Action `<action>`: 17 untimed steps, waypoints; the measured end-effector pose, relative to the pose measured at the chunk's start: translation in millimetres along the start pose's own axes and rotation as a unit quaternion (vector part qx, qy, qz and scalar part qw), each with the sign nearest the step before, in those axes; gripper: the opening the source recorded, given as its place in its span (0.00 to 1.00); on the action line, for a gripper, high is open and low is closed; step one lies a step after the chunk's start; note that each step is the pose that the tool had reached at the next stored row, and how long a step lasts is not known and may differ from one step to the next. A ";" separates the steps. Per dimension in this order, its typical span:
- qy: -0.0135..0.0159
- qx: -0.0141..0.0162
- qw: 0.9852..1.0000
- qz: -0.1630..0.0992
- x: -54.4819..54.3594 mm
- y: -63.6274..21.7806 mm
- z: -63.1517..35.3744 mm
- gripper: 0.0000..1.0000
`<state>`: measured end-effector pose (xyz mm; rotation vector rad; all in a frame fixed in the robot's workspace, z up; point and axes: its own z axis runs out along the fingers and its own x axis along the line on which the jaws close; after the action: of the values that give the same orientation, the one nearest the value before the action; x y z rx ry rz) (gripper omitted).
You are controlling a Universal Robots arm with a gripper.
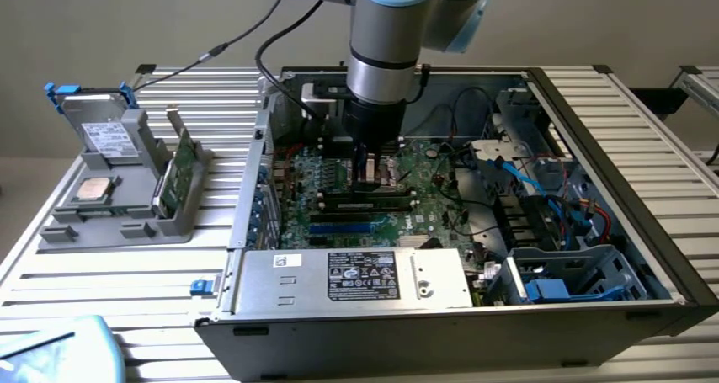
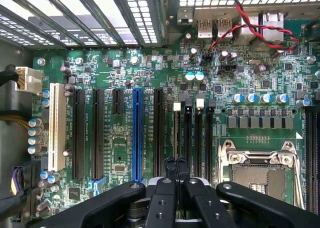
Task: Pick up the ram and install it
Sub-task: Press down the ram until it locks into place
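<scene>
The power supply unit (image 1: 350,280) at the front of the open computer case (image 1: 629,316) carries a black rating label (image 1: 363,275) with rows of white print and certification marks; none of the characters can be made out. A small white sticker (image 1: 289,260) beside it is likewise unreadable. On the fixture (image 1: 113,223) at the exterior view's left, the hard drive (image 1: 107,139) bears a white label whose print cannot be read. The motherboard (image 2: 120,158) shows fine white silkscreen lettering between its slots, too small to read. No brand name, number or sign is legible anywhere.
</scene>
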<state>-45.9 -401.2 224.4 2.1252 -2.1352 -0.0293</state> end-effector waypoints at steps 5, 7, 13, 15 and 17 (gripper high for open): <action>0.000 0.000 1.000 0.000 0.4 0.9 -8.7 0.11; 0.000 -0.001 1.000 0.000 1.2 1.9 -17.5 0.11; -0.006 -0.001 1.000 -0.001 5.9 -0.1 -28.4 0.11; -0.010 -0.001 1.000 -0.001 8.4 -3.5 -30.1 0.11; -0.015 -0.001 1.000 -0.001 10.8 -7.2 -31.2 0.11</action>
<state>-35.5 -409.6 255.4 2.1404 -2.1475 -0.0621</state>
